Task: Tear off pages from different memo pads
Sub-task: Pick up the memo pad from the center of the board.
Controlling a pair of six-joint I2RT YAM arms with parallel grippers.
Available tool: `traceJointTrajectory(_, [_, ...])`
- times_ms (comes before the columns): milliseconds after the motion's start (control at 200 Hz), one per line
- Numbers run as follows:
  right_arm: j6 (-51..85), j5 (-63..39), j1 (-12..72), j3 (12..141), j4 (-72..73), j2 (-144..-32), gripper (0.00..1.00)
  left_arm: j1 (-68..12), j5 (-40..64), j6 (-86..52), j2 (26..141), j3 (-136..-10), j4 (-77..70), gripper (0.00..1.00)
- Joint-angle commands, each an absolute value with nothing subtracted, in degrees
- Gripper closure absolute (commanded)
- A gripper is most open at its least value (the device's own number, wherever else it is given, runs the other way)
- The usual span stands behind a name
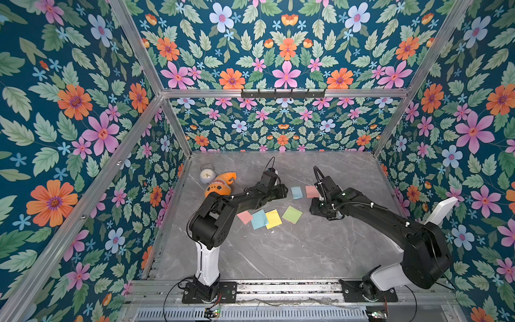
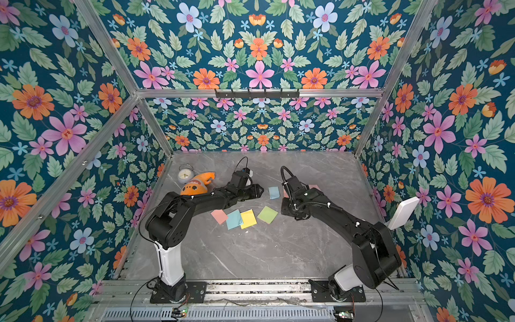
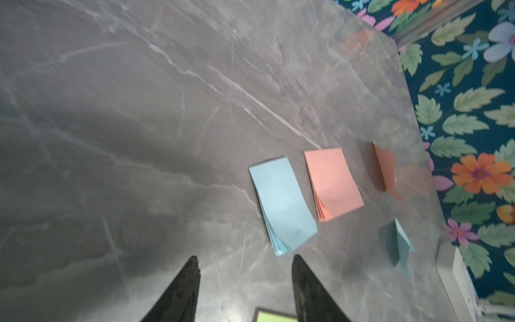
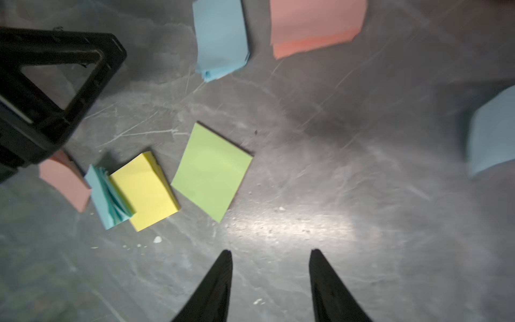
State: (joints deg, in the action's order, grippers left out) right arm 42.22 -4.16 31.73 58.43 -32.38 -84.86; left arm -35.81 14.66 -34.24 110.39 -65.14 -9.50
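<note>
Both top views are bright and sharp. Wrist views are dimmer and smeared, probably by motion: glare whitens the table (image 4: 292, 223) just ahead of the right pincer (image 4: 271, 251), shadow ahead of the left pincer (image 3: 245, 257).

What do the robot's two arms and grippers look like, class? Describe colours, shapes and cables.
The left arm and right arm: black links, white lower segment, black looping cables. The left gripper and right gripper: two black pointed fingers each.
</note>
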Motion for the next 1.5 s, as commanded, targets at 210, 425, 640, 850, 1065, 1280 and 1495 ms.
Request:
traceJointTrajectory(210, [67.7,-14.7,33.0,49.2,-7.4,-89.5,0.50,-36.7,23.6,-29.5,108.6,-58.0,-4.5,0.51])
traceJointTrajectory(425, [73.9,-17.2,33.3,44.9,0.8,-92.1,0.54,-37.7,28.2,-32.1,109.1,-55.8,-6.5,0.60])
traceJointTrajectory(640, [74.6,-17.8,33.4,44.0,3.0,-93.6,0.59,-38.7,28.8,-32.6,107.2,-53.8,-5.8,0.66])
traceJointTrajectory(850, [72.8,-16.4,33.4,44.1,1.8,-93.9,0.61,-38.7,28.4,-33.1,107.4,-52.6,-6.3,0.67])
traceJointTrajectory(1065, [68.7,-18.1,33.3,44.3,3.4,-93.8,0.67,-38.7,29.1,-33.7,107.7,-52.6,-7.0,0.68])
traceJointTrajectory(1280, [65.9,-19.7,33.4,44.3,7.1,-92.1,0.84,-38.7,30.0,-33.7,107.2,-52.6,-7.4,0.69])
traceJointTrajectory(1495, [65.0,-20.3,33.0,44.3,6.1,-91.7,0.94,-37.4,30.7,-34.1,104.6,-52.2,-7.8,0.69])
